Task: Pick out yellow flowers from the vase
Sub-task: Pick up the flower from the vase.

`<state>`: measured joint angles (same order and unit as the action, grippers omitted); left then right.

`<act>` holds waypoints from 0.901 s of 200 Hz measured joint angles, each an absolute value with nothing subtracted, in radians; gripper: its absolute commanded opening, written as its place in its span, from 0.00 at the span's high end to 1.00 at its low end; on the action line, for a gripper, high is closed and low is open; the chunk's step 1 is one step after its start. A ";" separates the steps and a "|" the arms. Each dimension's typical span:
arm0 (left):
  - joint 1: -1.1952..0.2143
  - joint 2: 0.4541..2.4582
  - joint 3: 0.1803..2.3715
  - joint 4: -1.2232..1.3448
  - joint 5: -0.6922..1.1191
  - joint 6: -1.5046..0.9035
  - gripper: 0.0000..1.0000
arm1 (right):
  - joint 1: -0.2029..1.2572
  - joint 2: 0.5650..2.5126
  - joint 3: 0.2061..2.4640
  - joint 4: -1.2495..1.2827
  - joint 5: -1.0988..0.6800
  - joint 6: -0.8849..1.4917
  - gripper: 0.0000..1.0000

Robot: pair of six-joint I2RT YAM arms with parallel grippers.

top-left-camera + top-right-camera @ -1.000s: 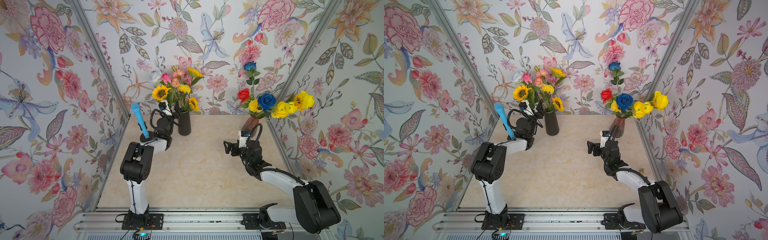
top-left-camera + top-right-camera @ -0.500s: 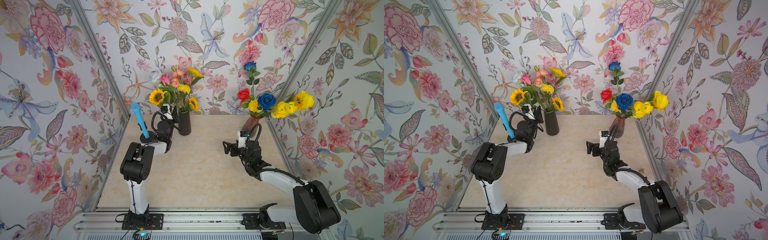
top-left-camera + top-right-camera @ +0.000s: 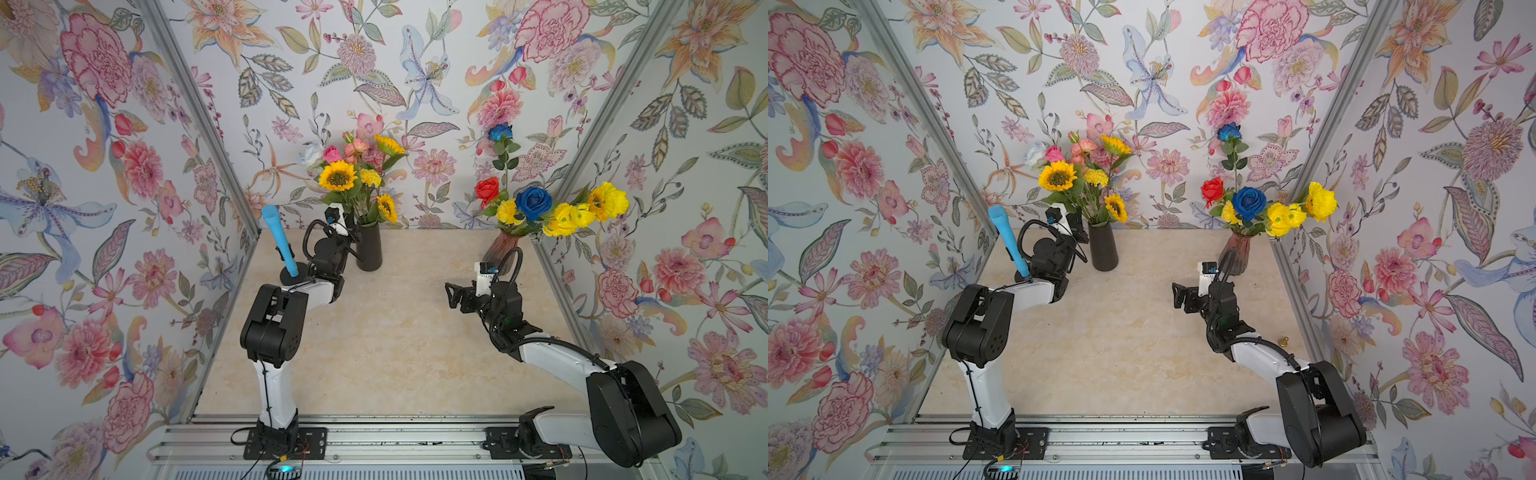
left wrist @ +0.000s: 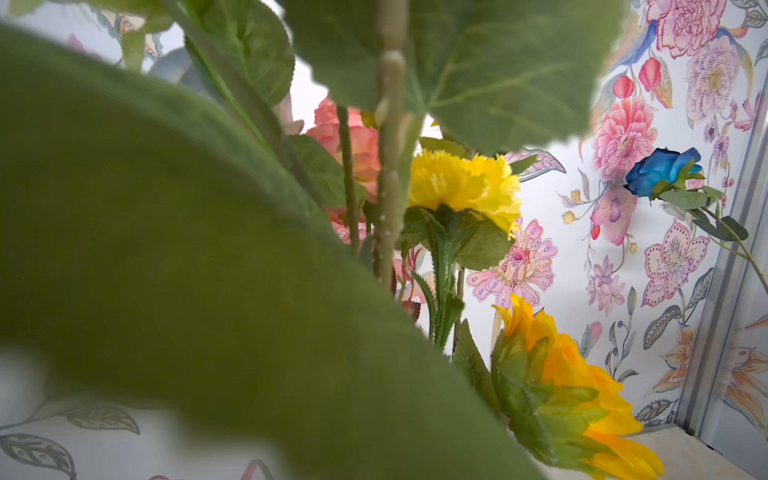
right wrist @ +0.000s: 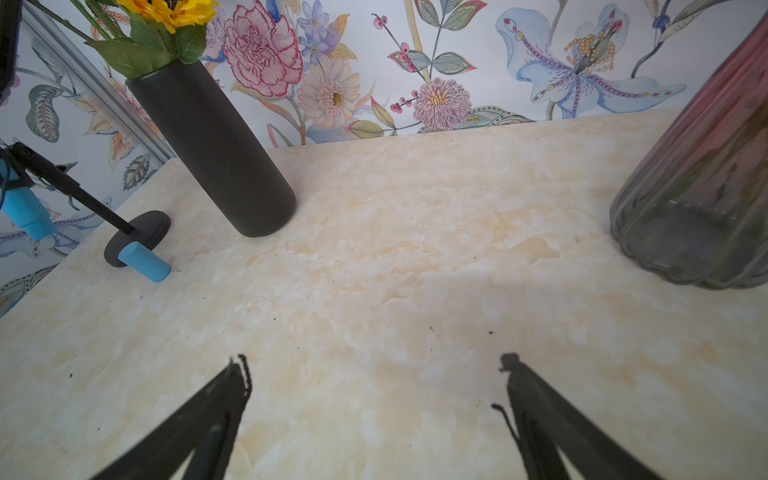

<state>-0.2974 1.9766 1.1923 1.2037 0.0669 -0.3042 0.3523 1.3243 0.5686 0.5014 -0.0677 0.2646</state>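
A black vase (image 3: 369,249) (image 3: 1103,249) at the back holds yellow flowers among pink roses: a big sunflower (image 3: 337,176) (image 3: 1057,176), a pompom (image 3: 370,178) and a smaller sunflower (image 3: 387,208). My left gripper (image 3: 350,224) (image 3: 1077,226) is shut beside the vase's mouth, in the foliage under the big sunflower. In the left wrist view a large leaf (image 4: 166,249) hides the jaws, and a thick stem (image 4: 390,166) runs down to them. My right gripper (image 3: 451,293) (image 5: 374,365) hovers open and empty over the table's middle.
A ribbed red glass vase (image 3: 500,247) (image 5: 698,199) at the back right holds blue and red roses and more yellow blooms (image 3: 606,201). A blue microphone (image 3: 278,241) on a round stand leans by the left wall. Floral walls close in three sides.
The left gripper has shut in the foliage by the black vase, and the big sunflower head has shifted right and up. The right arm has stayed still.
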 measured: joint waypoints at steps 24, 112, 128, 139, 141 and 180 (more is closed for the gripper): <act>-0.300 1.977 1.193 1.202 0.075 -0.300 1.00 | 0.352 1.326 0.569 0.501 -0.068 0.265 0.00; -0.307 1.819 1.166 1.108 0.103 -0.257 1.00 | 0.360 1.335 0.569 0.502 -0.068 0.265 0.00; -0.315 1.769 1.168 1.081 0.111 -0.243 1.00 | 0.364 1.333 0.569 0.501 -0.068 0.265 0.00; -0.323 1.738 1.175 1.055 0.122 -0.236 1.00 | 0.365 1.329 0.569 0.501 -0.069 0.265 0.00; -0.326 1.733 1.178 1.049 0.124 -0.234 1.00 | 0.365 1.328 0.569 0.501 -0.069 0.265 0.00; -0.371 1.661 1.252 0.926 0.157 -0.210 1.00 | 0.365 1.290 0.569 0.502 -0.072 0.260 0.00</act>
<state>-0.3714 1.6611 1.2518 0.9260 0.1570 -0.2096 0.3653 1.2896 0.5686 0.5018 -0.0723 0.2600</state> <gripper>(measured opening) 0.063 0.995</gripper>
